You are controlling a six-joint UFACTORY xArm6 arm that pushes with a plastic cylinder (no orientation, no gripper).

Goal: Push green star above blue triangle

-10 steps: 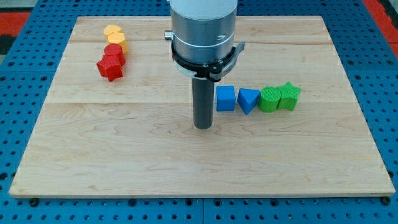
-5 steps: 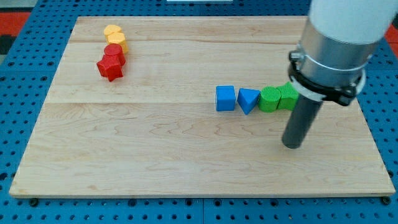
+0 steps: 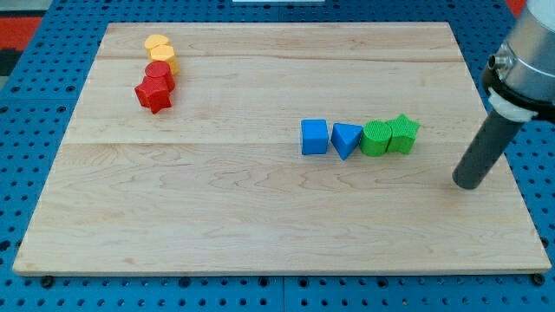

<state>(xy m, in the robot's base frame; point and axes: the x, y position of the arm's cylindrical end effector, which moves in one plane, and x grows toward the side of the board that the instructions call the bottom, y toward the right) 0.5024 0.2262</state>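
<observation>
A straight, dark grey, matte round rod is showing at the view's right edge, running down to my tip [image 3: 469,184], whose flat end is looking slightly darker than the shaft. Above the rod, a brushed silver-grey metal cylinder is catching soft vertical reflections. A thin black ring is circling the cylinder's lower edge, with a pale grey band lying just beneath it. A small silver fitting is sticking out from the cylinder's left side.
</observation>
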